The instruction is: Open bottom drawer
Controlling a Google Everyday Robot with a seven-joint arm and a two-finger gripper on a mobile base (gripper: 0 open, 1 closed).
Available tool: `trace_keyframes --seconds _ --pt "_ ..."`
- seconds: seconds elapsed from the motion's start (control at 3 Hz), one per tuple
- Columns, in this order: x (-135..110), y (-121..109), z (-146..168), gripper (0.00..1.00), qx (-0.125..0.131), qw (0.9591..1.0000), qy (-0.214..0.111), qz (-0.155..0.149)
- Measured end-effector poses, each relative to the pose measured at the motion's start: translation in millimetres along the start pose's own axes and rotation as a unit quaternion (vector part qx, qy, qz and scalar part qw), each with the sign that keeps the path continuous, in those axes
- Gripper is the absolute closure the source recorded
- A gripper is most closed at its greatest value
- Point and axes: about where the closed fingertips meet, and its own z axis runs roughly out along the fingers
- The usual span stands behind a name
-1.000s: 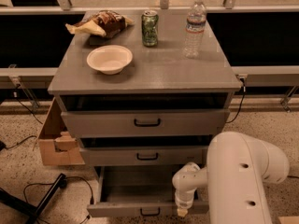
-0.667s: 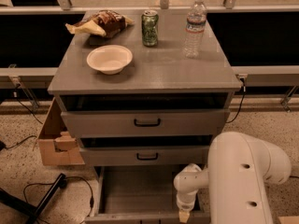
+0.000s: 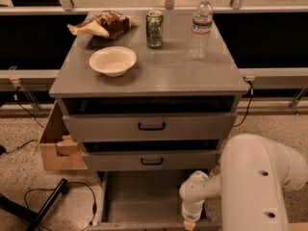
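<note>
A box (image 3: 57,147) sits left of the bottom drawer (image 3: 144,196). The bottom drawer is lowest of all, right under the middle drawer (image 3: 120,161). It is pulled far out, so its grey inside shows. High above the bottom drawer, the tabletop (image 3: 163,73) holds a bowl (image 3: 113,60), a can (image 3: 154,29) and a bottle (image 3: 200,28). The gripper (image 3: 189,224) is at the bottom drawer's front edge, on the right. I cannot tell if it grips anything. The job looks almost done. Maybe a last small pull and letting go are left.
</note>
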Motion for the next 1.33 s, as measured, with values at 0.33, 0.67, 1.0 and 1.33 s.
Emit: trace_keyframes --seconds 0.33,0.67,1.0,1.33 --pt "3 12 -4 1.00 0.002 1.0000 0.000 0.010" --pt "-18 39 -51 1.00 0.047 0.9978 -0.047 0.006" --pt "11 103 -89 0.97 0.091 0.9951 -0.040 0.001" --pt "12 122 -81 0.75 0.084 0.9956 -0.042 -0.001"
